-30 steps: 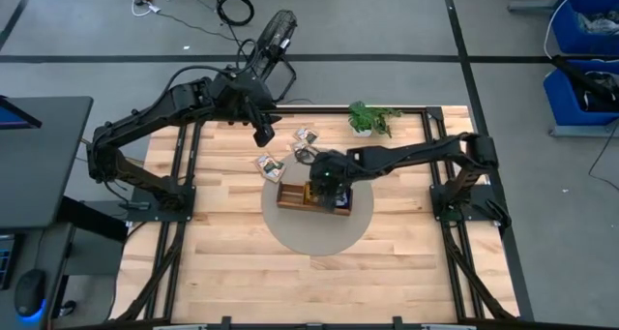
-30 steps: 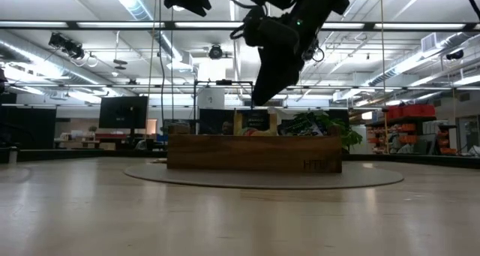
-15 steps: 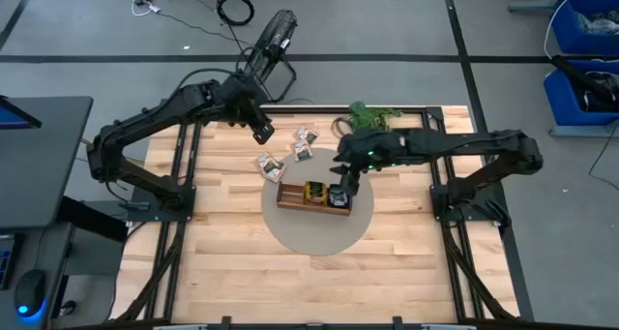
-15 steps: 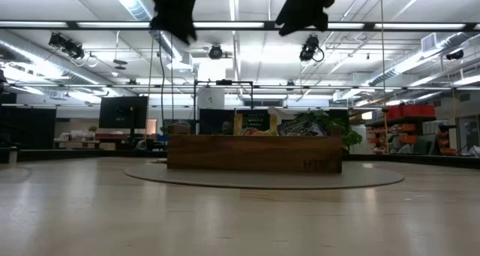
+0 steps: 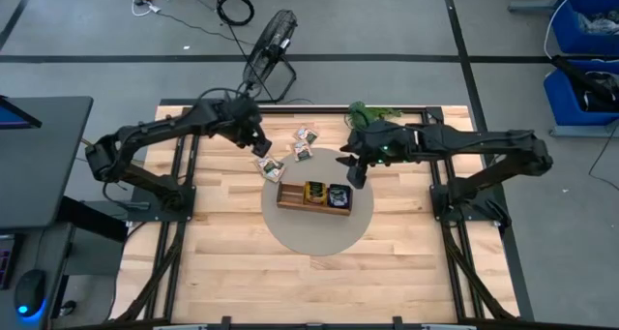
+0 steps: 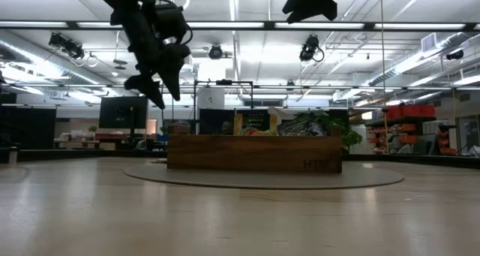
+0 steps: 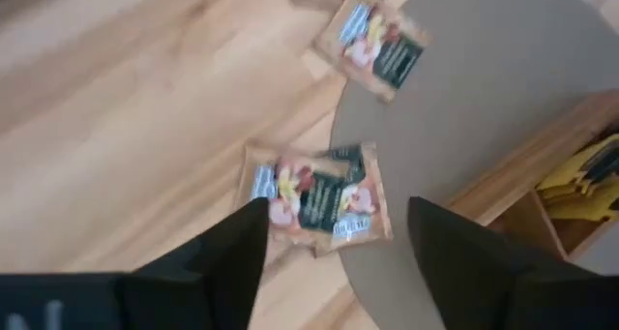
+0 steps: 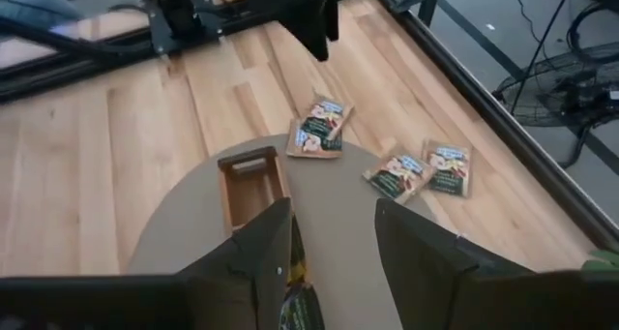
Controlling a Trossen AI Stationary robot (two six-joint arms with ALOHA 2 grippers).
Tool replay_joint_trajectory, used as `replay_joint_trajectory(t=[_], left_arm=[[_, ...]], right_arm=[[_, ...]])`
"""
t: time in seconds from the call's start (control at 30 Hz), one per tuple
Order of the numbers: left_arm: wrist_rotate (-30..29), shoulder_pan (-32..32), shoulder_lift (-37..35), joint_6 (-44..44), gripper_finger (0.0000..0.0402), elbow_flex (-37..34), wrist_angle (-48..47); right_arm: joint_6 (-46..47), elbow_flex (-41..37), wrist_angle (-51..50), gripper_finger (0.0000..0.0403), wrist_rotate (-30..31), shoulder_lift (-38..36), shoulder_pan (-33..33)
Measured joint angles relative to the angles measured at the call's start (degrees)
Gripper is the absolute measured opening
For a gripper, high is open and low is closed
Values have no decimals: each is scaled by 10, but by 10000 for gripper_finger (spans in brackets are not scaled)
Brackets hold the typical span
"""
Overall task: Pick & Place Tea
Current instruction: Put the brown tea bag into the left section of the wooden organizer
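Two overlapping tea packets (image 7: 314, 195) lie half on the wood, half on the edge of the round grey mat (image 5: 309, 235). My left gripper (image 7: 338, 214) hangs open just above them, slanting down, one finger on either side, touching nothing. Two more packets (image 5: 303, 143) lie farther back on the table. The brown wooden tray (image 5: 314, 195) on the mat holds yellow and dark packets (image 5: 326, 193). My right gripper (image 5: 355, 172) stands open and empty, raised above the tray's right end. In the low view the left gripper (image 6: 154, 79) hangs left of the tray (image 6: 255, 152).
A small green plant (image 5: 370, 118) stands at the table's far edge behind the right arm. The black table frame (image 5: 426, 127) runs along the edges. Bare wood spreads over the table in front of the mat (image 5: 309, 282). A fan (image 5: 274, 40) stands on the floor beyond.
My left gripper has come down and moved toward the near edge and the mat, rolling as it went, until it stands over the two overlapping packets. My right gripper has risen out of the tray and drawn back toward the table's right, clear above the tray.
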Motion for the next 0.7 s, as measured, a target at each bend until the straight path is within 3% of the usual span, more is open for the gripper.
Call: replay_joint_trajectory(t=[0.23, 0.43, 0.7], left_arm=[[-14, 6, 35, -50, 310, -13, 38], [11, 2, 92, -68, 309, -11, 39], [-30, 3, 164, -81, 305, -11, 42]], right_arm=[[-18, 0, 2, 160, -10, 17, 0], [-18, 0, -7, 160, -10, 21, 0], [-20, 0, -7, 160, -10, 21, 0]])
